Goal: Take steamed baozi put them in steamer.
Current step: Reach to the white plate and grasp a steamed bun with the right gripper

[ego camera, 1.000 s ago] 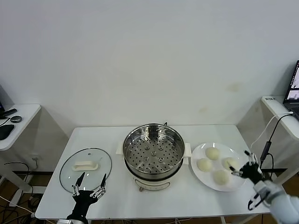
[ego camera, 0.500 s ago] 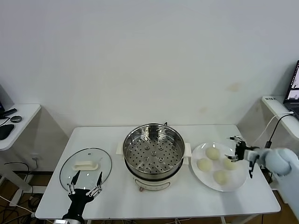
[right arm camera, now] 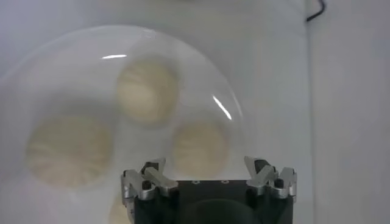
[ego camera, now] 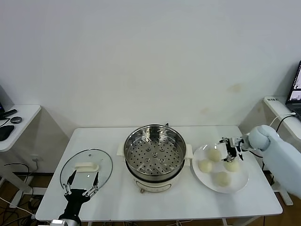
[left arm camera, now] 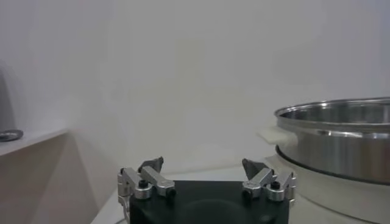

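Note:
Several cream-white steamed baozi [ego camera: 214, 155] lie on a white plate [ego camera: 237, 184] to the right of the steamer [ego camera: 154, 153], a shiny steel pot whose perforated tray is bare. My right gripper [ego camera: 231, 148] hovers open above the back right part of the plate, holding nothing. In the right wrist view one baozi [right arm camera: 199, 148] lies below, between the spread fingers of the right gripper [right arm camera: 207, 165], with others [right arm camera: 148, 91] beside it on the plate [right arm camera: 36, 79]. My left gripper [ego camera: 80, 183] is open and held up at the front left. The left wrist view shows its empty jaws [left arm camera: 203, 164] and the steamer [left arm camera: 341, 140].
A round glass lid [ego camera: 86, 167] with a white handle lies flat left of the steamer, just behind my left gripper. A side table [ego camera: 14, 125] stands far left. A cable [ego camera: 273, 136] and a shelf stand beyond the table's right edge.
My right gripper has swung from the table's front right edge back and leftward, over the plate. My left gripper has shifted a little to the left.

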Motion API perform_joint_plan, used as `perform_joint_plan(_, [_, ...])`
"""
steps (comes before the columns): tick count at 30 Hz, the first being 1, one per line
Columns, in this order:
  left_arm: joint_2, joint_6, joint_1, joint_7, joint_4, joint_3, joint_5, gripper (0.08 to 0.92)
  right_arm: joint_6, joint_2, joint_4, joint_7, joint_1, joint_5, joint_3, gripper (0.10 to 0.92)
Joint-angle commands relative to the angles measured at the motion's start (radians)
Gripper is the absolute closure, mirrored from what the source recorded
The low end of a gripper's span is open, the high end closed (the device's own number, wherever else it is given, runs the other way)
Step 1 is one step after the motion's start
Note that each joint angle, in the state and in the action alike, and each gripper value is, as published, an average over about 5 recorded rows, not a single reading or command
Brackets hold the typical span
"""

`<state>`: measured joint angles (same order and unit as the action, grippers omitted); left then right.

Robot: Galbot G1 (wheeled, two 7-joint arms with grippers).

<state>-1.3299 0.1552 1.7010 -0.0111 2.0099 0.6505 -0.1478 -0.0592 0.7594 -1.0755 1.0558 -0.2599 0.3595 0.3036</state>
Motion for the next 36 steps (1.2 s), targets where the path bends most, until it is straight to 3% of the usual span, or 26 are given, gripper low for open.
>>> perform_joint_plan(1, [0.005, 0.008, 0.003, -0.002, -0.007, 0.016, 0.003, 0.177, -0.002, 0.083, 0.16, 0.081, 0.167, 0.017, 0.18, 0.203])
perform_joint_plan(24, [-0.009, 0.026, -0.001, 0.015, -0.002, 0.021, 0.017, 0.177, 0.015, 0.184, 0.253, 0.025, 0.145, 0.074, 0.182, 0.217])
perform_joint_plan(30, [-0.01, 0.031, 0.0, 0.016, -0.004, 0.024, 0.014, 0.177, 0.024, 0.196, 0.26, 0.014, 0.14, 0.081, 0.18, 0.279])
perform_joint_plan(36, [-0.012, 0.032, 0.001, 0.016, -0.003, 0.025, 0.012, 0.177, 0.03, 0.188, 0.249, 0.018, 0.141, 0.081, 0.179, 0.42])
